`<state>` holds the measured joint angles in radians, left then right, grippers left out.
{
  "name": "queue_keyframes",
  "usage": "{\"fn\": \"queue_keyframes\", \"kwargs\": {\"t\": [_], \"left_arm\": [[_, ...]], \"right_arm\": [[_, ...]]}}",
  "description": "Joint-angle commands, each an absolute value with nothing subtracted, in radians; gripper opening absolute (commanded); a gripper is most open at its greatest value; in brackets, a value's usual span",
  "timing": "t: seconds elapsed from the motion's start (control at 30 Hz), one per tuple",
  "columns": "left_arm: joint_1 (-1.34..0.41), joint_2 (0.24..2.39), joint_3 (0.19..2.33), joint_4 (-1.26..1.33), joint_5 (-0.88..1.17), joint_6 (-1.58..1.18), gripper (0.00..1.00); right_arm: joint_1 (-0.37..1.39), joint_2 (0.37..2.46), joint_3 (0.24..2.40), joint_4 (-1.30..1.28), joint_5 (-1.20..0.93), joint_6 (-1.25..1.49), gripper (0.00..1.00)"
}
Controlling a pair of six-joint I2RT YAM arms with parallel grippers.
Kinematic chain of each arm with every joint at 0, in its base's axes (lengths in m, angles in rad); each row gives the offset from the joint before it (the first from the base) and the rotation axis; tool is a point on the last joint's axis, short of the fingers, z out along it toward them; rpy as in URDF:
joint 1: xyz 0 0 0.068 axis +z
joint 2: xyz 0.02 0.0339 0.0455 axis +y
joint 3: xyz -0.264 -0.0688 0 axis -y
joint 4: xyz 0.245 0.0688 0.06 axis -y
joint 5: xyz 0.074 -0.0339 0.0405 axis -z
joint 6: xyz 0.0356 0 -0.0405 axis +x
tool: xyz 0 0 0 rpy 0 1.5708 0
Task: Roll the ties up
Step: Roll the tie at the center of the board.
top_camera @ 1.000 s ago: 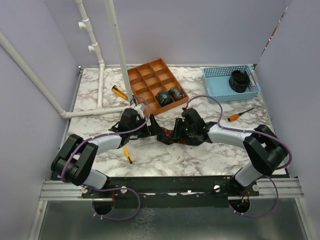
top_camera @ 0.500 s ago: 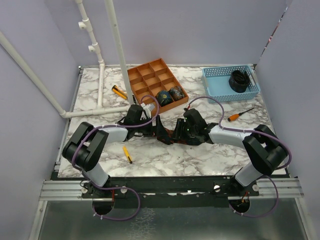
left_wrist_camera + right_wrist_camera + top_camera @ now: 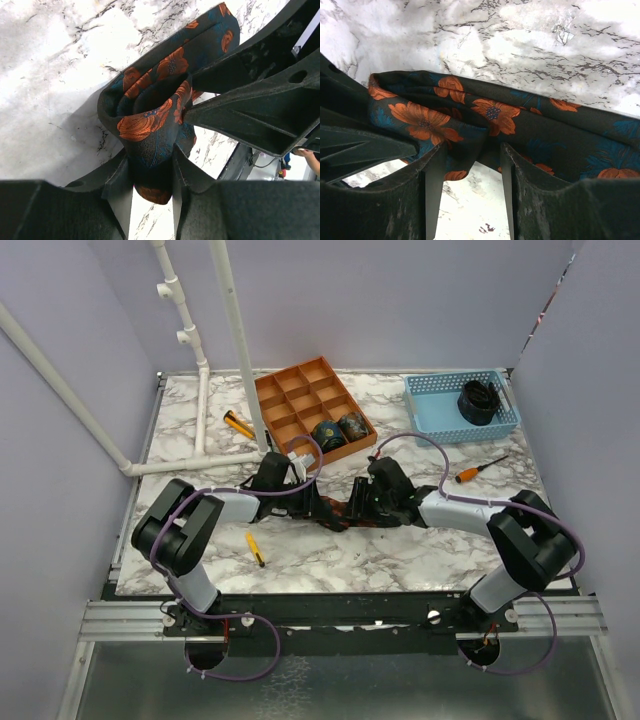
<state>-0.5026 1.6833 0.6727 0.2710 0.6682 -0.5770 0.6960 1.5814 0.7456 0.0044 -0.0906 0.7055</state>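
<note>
The left end effector [image 3: 152, 172] has both fingers [image 3: 120, 192] pressed against the lower fold of a dark tie [image 3: 145, 127] patterned with orange flowers and blue. Above that grip the tie curls into a loose, open loop lying on the white marbled counter [image 3: 55, 75]. From the tie's right side, the right end effector [image 3: 189, 97] reaches in, its black fingers touching the cloth.

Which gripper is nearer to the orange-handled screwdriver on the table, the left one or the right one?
Right. The right gripper lies left of the screwdriver, at the tie; the left gripper is farther left, beyond it.
</note>
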Motion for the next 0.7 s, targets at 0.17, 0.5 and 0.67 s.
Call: {"fn": "queue_keyframes", "kwargs": {"t": [0.17, 0.5, 0.67], "left_arm": [[-0.511, 1.648, 0.713, 0.103, 0.553, -0.547, 0.00], [-0.599, 1.595, 0.924, -0.383, 0.077, -0.471, 0.00], [-0.646, 1.628, 1.034, -0.588, -0.094, -0.455, 0.00]], "right_arm": [[0.667, 1.410, 0.717, -0.127, 0.115, 0.738, 0.51], [0.621, 1.232, 0.611, -0.205, 0.193, 0.783, 0.49], [0.621, 1.127, 0.520, -0.210, 0.162, 0.811, 0.48]]}}
